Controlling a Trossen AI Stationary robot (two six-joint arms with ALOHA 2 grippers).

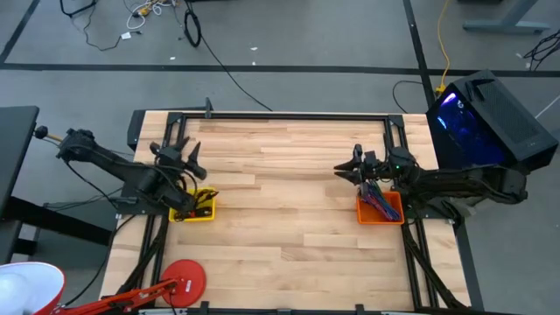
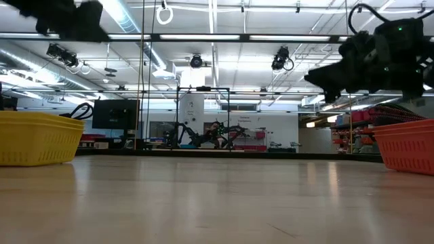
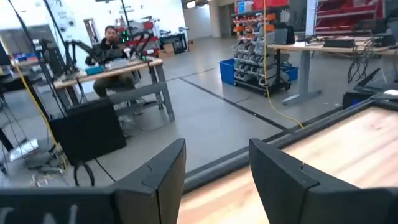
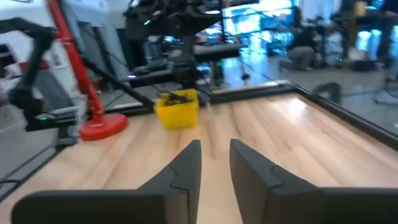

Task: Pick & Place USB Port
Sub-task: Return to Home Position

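An orange basket sits by the table's right edge and holds a tangle of purple and red cables and small parts. A yellow basket stands by the left edge, with dark pieces inside. My right gripper hovers just to the table-centre side of the orange basket; its fingers stand narrowly open with nothing between them. My left gripper is raised on the far side of the yellow basket, open and empty.
A red round-based stand lies near the table's near-left corner. A dark computer case with blue light stands beyond the right edge. A black frame rail runs along the far edge. Bare wood lies between the baskets. A person sits at a desk far off.
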